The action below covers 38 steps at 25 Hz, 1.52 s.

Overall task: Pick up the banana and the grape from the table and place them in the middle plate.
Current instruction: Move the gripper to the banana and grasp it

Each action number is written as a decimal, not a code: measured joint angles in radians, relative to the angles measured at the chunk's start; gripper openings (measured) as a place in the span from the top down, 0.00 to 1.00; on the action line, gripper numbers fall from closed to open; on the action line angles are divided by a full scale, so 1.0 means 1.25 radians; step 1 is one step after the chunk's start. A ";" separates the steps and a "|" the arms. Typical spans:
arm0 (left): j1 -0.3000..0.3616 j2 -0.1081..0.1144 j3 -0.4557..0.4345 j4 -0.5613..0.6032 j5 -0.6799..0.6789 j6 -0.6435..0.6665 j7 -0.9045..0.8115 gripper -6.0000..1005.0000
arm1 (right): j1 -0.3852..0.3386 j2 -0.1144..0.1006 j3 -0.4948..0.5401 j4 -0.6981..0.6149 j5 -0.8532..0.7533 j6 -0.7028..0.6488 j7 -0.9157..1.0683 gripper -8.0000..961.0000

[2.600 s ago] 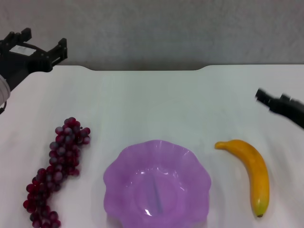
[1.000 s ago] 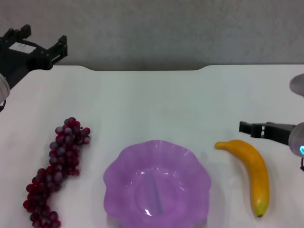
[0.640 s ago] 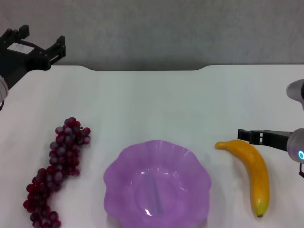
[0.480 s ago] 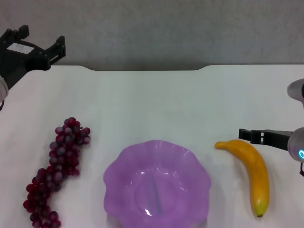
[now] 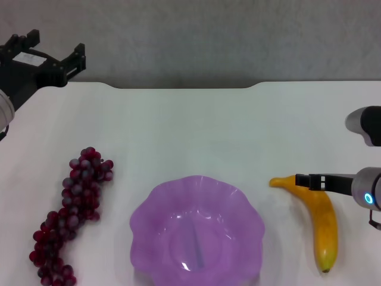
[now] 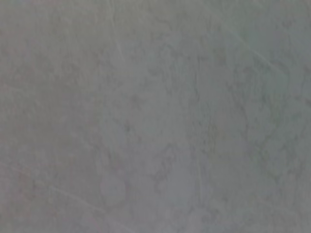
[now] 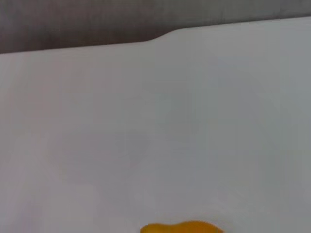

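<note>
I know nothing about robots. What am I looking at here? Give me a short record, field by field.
table: white, with a notched far edge
middle plate: light purple, wavy rim, nothing in it, near the front edge
grape: dark red bunch lying on the table, on the plate's left side
banana: yellow, lying on the table, on the plate's right side
right gripper: reaching in from the right, over the banana's far end
left gripper: far back left corner, away from the fruit
fruit placed so far: none
</note>
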State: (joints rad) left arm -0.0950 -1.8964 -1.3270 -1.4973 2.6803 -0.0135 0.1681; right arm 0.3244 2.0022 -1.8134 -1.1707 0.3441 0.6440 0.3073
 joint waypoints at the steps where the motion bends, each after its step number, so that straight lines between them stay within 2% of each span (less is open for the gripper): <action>1: 0.000 0.000 0.000 0.000 0.000 0.000 0.000 0.13 | 0.002 0.000 0.000 0.004 0.005 0.000 -0.002 0.20; 7: 0.000 0.000 -0.001 -0.001 0.000 0.000 0.001 0.13 | 0.015 -0.001 -0.002 0.033 0.054 -0.004 -0.033 0.20; 28: -0.006 0.000 -0.004 0.003 0.005 -0.002 0.002 0.13 | 0.029 -0.001 0.001 0.076 0.057 0.001 -0.035 0.20; 38: -0.006 -0.001 -0.004 -0.002 0.006 -0.003 0.002 0.13 | 0.067 0.002 -0.010 0.149 0.058 -0.007 -0.035 0.20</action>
State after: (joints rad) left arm -0.1028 -1.8975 -1.3315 -1.4992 2.6876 -0.0170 0.1703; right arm 0.4079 2.0048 -1.8264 -0.9840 0.4172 0.6358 0.2638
